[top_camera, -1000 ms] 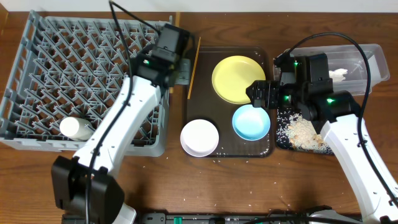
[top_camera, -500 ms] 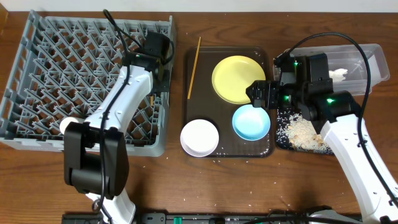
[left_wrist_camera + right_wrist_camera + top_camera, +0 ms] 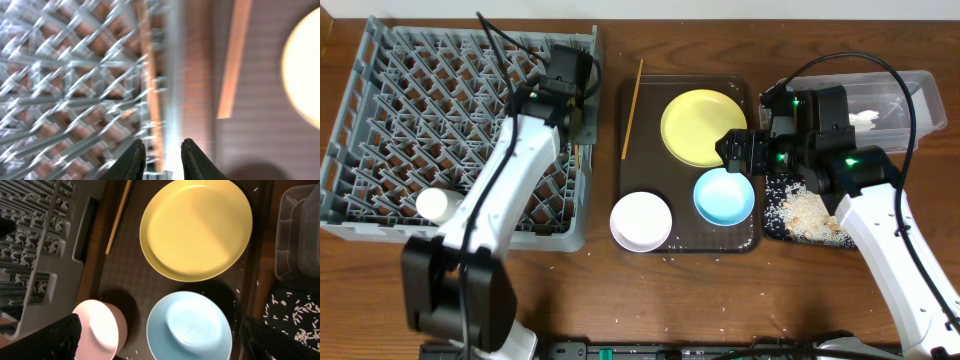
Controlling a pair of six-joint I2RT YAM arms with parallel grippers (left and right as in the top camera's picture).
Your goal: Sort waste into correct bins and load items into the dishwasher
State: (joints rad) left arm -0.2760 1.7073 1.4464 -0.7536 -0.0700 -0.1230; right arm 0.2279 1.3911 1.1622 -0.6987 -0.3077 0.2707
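Note:
My left gripper (image 3: 578, 128) hovers over the right edge of the grey dishwasher rack (image 3: 380, 120). Its jaws stand a little apart with nothing between them (image 3: 162, 152). One chopstick (image 3: 576, 158) lies in the rack just under it, blurred in the left wrist view (image 3: 152, 95). The other chopstick (image 3: 632, 100) rests on the brown tray's left edge. My right gripper (image 3: 740, 150) is wide open above the light blue bowl (image 3: 190, 327). The yellow plate (image 3: 705, 125) and pink-white bowl (image 3: 641, 220) sit on the tray. A white cup (image 3: 438, 205) lies in the rack.
The brown serving tray (image 3: 745, 245) lies between the rack and the bins. At the right, the clear tub (image 3: 910, 95) holds a white napkin (image 3: 865, 120). The black tray (image 3: 780, 225) holds rice scraps. Loose rice grains dot the brown tray's right edge.
My left gripper swung left from the tray's edge to the rack's right edge and its jaws parted. A chopstick now lies in the rack. The right arm stayed still.

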